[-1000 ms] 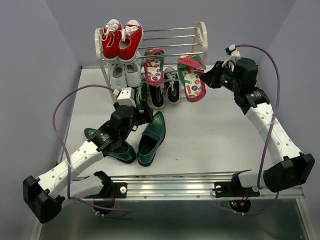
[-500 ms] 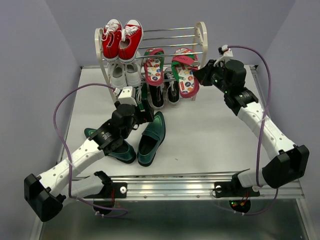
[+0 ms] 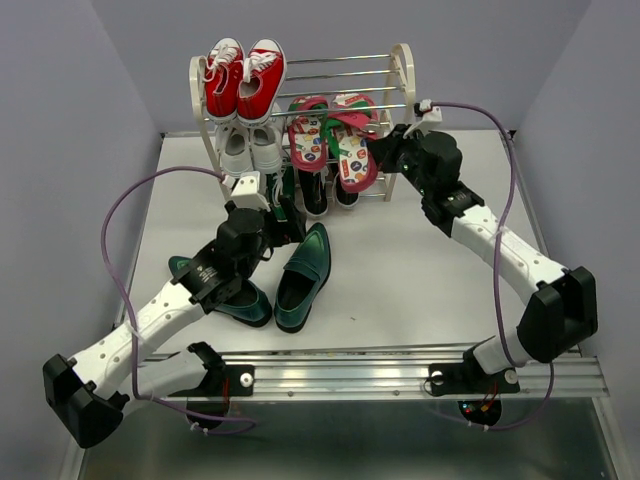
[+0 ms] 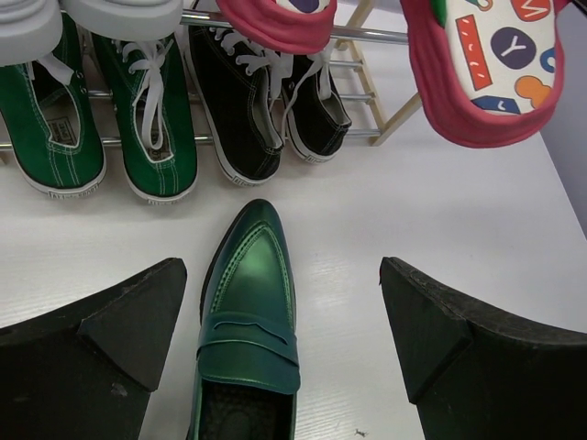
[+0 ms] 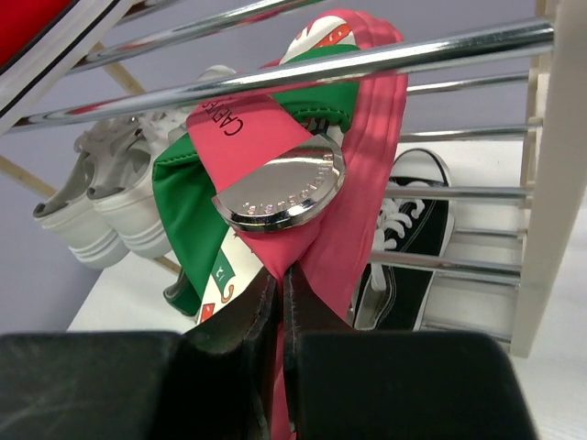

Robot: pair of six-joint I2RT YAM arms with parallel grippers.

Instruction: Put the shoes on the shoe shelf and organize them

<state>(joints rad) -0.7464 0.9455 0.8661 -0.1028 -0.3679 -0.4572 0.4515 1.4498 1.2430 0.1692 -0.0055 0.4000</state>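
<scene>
From where I stand, the right end effector [image 5: 280, 307], clamped on the flip-flop [image 3: 352, 158] by its strap, holds it sloping lengthwise against the shelf [image 3: 403, 70] beside the other flip-flop [image 3: 308, 140], while the left end effector [image 4: 282, 316] gapes wide over a loafer [image 4: 248, 275] on the counter [image 3: 430, 270].

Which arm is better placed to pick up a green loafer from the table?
Left. The left claw hangs open right above a green loafer, with nothing in it. The right claw is shut on a red flip-flop up at the shoe shelf.
</scene>
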